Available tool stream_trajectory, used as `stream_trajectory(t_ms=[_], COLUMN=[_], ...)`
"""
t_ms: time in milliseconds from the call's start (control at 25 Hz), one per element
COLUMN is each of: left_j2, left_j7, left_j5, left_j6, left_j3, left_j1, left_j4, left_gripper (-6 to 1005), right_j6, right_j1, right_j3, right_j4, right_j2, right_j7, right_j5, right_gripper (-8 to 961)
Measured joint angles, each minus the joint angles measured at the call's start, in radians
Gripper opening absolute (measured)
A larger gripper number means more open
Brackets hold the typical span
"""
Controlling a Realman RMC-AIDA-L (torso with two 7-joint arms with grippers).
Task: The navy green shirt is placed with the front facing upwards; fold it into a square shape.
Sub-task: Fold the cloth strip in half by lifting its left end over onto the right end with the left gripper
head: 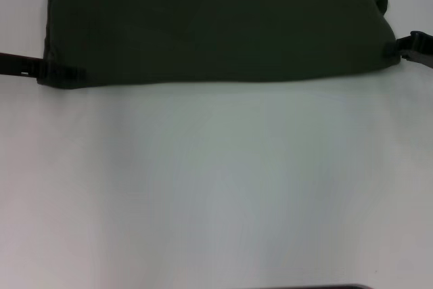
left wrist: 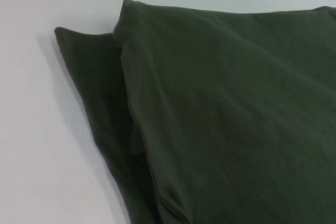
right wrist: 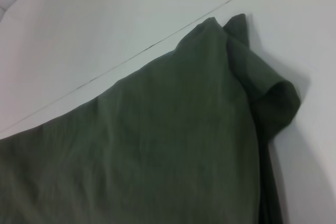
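Olive cloth: the navy green shirt [head: 216, 25], a dark olive-green cotton garment, lies as a wide band across the far side of the white table [head: 216, 187], toward 12 o'clock from the robot. No lettering is visible on the upper face.

Long axis: the band runs from 9 o'clock to 3 o'clock, its near edge almost straight.

Left gripper: you will find the black left gripper [head: 64, 73] at the band's near corner on the 9 o'clock end, low at the table and touching the cloth. Whether it is open or pinching the corner, I cannot tell.

Right gripper: the black right gripper [head: 398, 49] sits at the 3 o'clock end, against the cloth edge. Its fingers are not readable.

Deciding relation: each arm stands at its own end of the long axis, neither nearer than the other. In my judgement, the band still needs shortening along that axis to reach a square.

Left wrist view: it shows two layers at its end, an upper fold [left wrist: 220, 119] lying over a lower corner [left wrist: 89, 72] that sticks out; the head view shows this too.

Right wrist view: it shows a curled sleeve or hem [right wrist: 275, 100] standing off the table at its end, not flat.

Caution: you should expect that curl to spoil a clean edge.
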Motion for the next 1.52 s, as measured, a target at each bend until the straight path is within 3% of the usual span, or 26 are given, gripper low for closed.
stream_trajectory(t_ms=[680,1000,1520], left_j2=[-0.001,-0.006,-0.012], left_j7=[0.004,-0.003,0.002], left_j5=[0.005,0.039,0.040], left_j6=[-0.037,-0.071,-0.075], left_j3=[0.010,0.011,0.022], left_j1=[0.002,0.004,0.007], left_j4=[0.001,-0.003,-0.004], left_gripper=[861,642,144], right_j6=[0.000,0.000,0.000], right_j1=[0.003,0.008,0.003], right_j3=[0.000,0.000,0.000], right_j4=[0.000,0.000,0.000], right_j2=[0.000,0.003,0.002], right_j7=[0.000,-0.001,-0.001], right_j5=[0.001,0.002,0.003], right_gripper=[14,14,15])
